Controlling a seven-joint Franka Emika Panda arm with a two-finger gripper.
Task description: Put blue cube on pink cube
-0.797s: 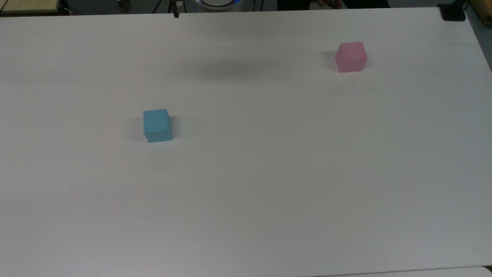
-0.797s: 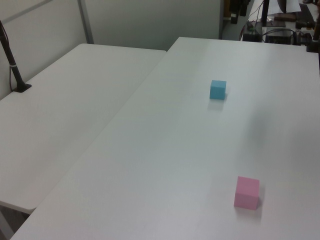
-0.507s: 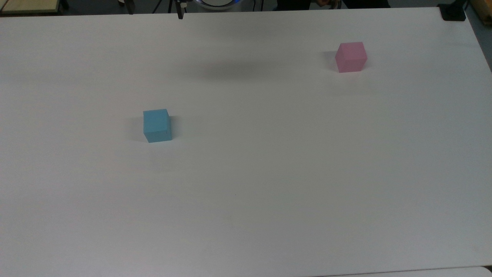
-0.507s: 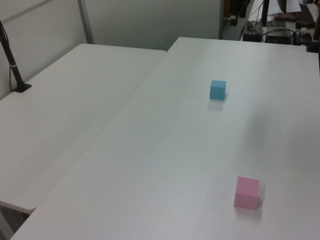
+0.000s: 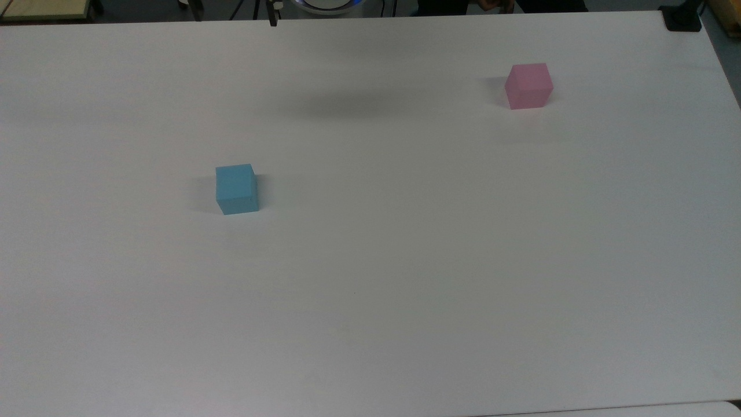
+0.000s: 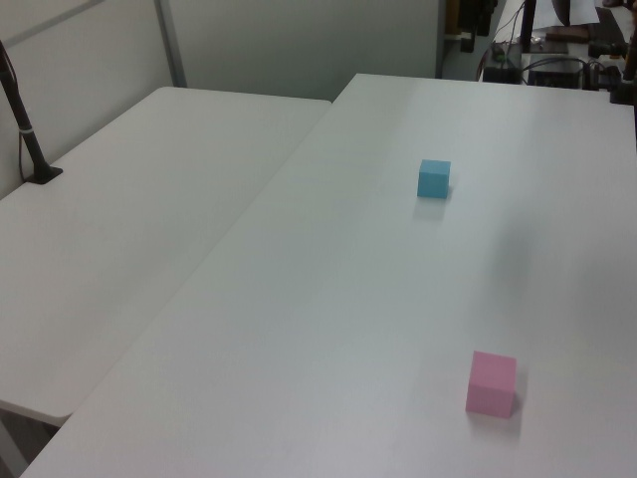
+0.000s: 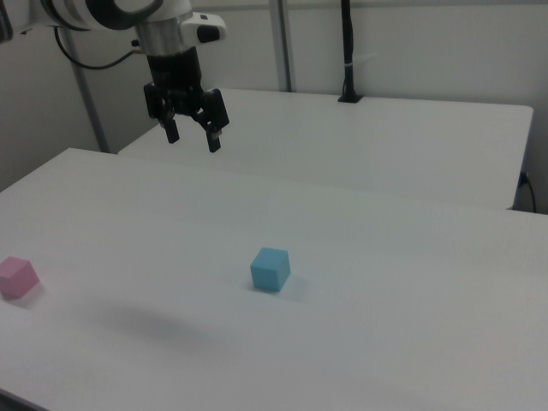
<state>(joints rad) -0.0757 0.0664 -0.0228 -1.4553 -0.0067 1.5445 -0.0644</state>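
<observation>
The blue cube (image 5: 237, 189) (image 6: 433, 178) (image 7: 270, 269) rests on the white table (image 5: 405, 260), left of centre in the top view. The pink cube (image 5: 528, 86) (image 6: 491, 382) (image 7: 17, 277) sits far from it, toward the top view's upper right and at the right view's left edge. My gripper (image 7: 193, 137) hangs high above the table in the right view, up and to the left of the blue cube, open with nothing between its fingers. One of its fingertips (image 5: 272, 20) pokes in at the top view's upper edge.
A second white table (image 6: 129, 229) adjoins the first, with a black pole (image 6: 25, 129) clamped at its edge. A black clamp (image 5: 683, 17) sits on the corner at the top view's upper right. Cables and equipment (image 6: 557, 50) lie beyond the far end.
The fingertip at the top view's upper edge has shifted slightly to the right. Both cubes stay put.
</observation>
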